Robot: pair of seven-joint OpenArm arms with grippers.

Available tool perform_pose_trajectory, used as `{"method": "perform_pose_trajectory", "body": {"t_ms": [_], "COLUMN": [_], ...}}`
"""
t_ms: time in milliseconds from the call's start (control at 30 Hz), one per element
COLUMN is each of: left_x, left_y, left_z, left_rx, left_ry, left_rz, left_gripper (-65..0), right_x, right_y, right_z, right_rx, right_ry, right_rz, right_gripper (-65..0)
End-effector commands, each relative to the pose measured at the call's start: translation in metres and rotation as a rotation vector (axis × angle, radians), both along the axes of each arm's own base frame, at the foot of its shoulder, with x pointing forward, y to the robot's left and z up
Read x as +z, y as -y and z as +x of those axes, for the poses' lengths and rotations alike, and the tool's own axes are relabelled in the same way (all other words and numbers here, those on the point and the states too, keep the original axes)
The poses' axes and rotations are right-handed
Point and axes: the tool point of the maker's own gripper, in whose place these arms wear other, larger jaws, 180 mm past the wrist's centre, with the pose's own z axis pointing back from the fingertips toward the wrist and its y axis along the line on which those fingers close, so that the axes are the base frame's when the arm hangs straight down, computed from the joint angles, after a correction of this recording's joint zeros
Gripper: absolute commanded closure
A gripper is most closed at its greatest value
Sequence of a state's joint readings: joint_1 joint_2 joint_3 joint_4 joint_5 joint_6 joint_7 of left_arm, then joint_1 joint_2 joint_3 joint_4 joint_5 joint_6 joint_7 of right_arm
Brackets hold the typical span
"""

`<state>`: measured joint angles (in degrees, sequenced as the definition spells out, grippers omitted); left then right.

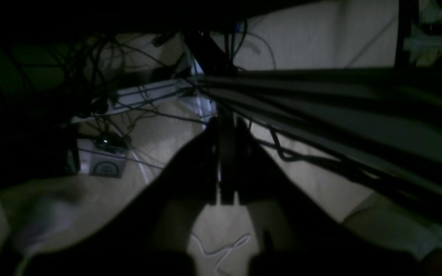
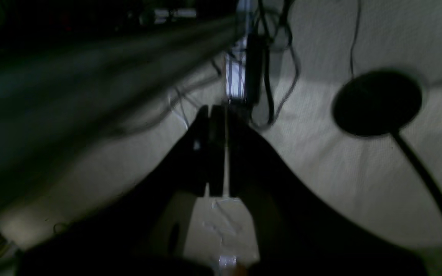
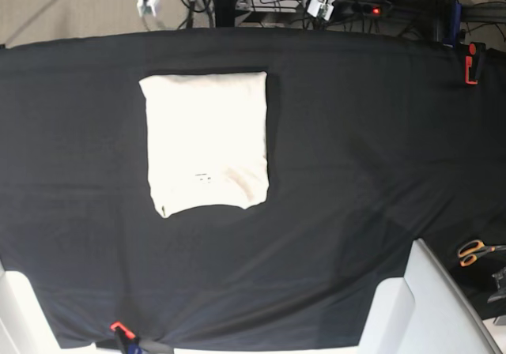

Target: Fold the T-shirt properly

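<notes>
Pressing their jaws together on nothing, the left gripper and right gripper show dark in the wrist views, aimed past the table edge at pale floor and tangled cables. From the base view's near edge, an orange clamp sits at 7 o'clock and scissors at 4 o'clock. Farther out, on the black cloth, the T-shirt lies folded into a neat rectangle toward 11 o'clock.

text: none legible | T-shirt: tiny dark label mark near collar, too small to read
</notes>
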<state>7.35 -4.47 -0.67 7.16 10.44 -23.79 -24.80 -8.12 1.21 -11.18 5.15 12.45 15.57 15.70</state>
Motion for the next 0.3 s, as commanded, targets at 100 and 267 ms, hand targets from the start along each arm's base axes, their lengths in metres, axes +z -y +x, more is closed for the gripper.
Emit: {"method": "perform_pose_trajectory", "body": {"t_ms": [100,267], "left_x": [-0.0001,-0.0001], "left_y": [0.0017,0.0037], "left_z": [-0.0108,-0.0113], "left_rx": [-0.06,-0.096], "left_ry": [-0.018,-0.016], "left_rz": [-0.003,-0.004], "left_gripper": [0.0,0.0], "right_x": [0.0002,0.0001], "right_y": [0.0041,0.0078], "right_z": [-0.0064,-0.0037], "right_rx": [0.001,0.002], "right_ry": [-0.011,-0.005], "right_rz": [-0.003,-0.008], "right_gripper": [-0.8,-0.8]}}
